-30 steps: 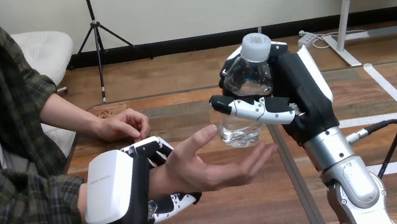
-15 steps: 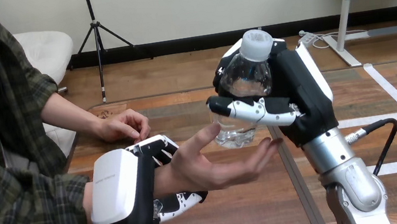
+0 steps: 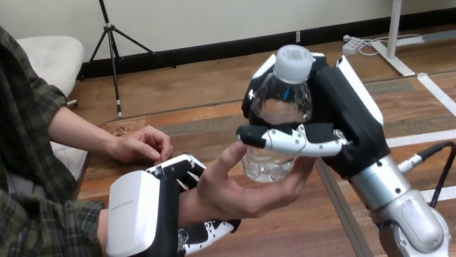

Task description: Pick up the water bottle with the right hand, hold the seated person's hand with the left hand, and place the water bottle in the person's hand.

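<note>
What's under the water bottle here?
The person's upturned hand, its fingers curled up round the base of the water bottle. Those fingers hide whether the base touches the palm.

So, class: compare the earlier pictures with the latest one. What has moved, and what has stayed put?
The right hand, fingers shut on the water bottle, carried it left and down; its base now sits in the person's open hand, whose fingers have begun curling round it. Unchanged: the left hand clasps the person's wrist; the person's other hand rests on the table.
</note>
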### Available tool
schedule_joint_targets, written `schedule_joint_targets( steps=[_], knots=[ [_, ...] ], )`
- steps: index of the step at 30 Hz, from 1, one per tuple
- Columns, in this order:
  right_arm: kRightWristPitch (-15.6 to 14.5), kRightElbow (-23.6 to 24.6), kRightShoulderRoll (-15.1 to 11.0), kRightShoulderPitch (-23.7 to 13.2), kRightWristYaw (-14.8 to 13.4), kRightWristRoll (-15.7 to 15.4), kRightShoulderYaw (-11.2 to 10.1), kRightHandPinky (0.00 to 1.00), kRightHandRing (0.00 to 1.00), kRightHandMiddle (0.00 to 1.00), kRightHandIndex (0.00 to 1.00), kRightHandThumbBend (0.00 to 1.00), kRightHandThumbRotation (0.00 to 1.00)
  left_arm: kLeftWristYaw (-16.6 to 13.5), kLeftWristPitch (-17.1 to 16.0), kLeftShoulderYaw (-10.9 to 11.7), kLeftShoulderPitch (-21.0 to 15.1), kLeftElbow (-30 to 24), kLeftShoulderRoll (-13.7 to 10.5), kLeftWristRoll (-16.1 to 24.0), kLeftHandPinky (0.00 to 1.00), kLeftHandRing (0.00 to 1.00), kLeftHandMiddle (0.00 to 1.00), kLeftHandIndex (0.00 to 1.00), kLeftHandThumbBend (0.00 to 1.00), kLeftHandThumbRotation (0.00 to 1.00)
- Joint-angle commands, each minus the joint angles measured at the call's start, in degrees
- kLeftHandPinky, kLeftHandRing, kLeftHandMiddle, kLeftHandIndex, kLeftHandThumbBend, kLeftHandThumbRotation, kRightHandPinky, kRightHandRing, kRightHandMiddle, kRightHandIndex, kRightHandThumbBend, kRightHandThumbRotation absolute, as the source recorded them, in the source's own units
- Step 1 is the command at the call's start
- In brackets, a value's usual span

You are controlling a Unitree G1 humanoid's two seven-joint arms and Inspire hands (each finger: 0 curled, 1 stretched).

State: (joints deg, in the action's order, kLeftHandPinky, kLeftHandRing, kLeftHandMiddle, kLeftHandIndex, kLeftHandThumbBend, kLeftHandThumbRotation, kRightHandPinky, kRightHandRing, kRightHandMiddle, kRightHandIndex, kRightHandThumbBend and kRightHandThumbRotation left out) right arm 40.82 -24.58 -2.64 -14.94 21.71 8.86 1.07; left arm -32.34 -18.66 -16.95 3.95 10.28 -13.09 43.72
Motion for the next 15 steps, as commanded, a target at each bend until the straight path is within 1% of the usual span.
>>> schedule_joint_targets(
  steps=[1,5,8,15],
  knots=[
    [0.6,4.1,-0.2,-1.0,0.4,1.3,-0.2,0.37,0.40,0.41,0.38,0.65,0.00,0.9,-2.4,-3.2,-1.0,-2.2,1.9,0.1,0.24,0.30,0.36,0.38,0.84,0.00],
    [1.2,4.5,-0.4,-0.5,0.1,0.4,-0.3,0.37,0.40,0.41,0.39,0.65,0.00,0.8,-2.1,-3.2,-1.1,-2.2,1.7,0.4,0.24,0.30,0.36,0.38,0.84,0.00],
    [1.1,5.0,-0.5,-0.2,0.2,0.5,-0.2,0.36,0.40,0.41,0.39,0.65,0.00,1.2,-1.5,-3.1,-1.0,-2.3,1.6,0.8,0.24,0.30,0.36,0.38,0.84,0.00],
    [0.4,6.1,-0.4,0.6,1.1,1.8,-0.1,0.35,0.39,0.40,0.39,0.65,0.00,2.6,-0.4,-2.8,-0.9,-2.9,1.5,0.7,0.25,0.31,0.37,0.39,0.82,0.00]
  ],
)
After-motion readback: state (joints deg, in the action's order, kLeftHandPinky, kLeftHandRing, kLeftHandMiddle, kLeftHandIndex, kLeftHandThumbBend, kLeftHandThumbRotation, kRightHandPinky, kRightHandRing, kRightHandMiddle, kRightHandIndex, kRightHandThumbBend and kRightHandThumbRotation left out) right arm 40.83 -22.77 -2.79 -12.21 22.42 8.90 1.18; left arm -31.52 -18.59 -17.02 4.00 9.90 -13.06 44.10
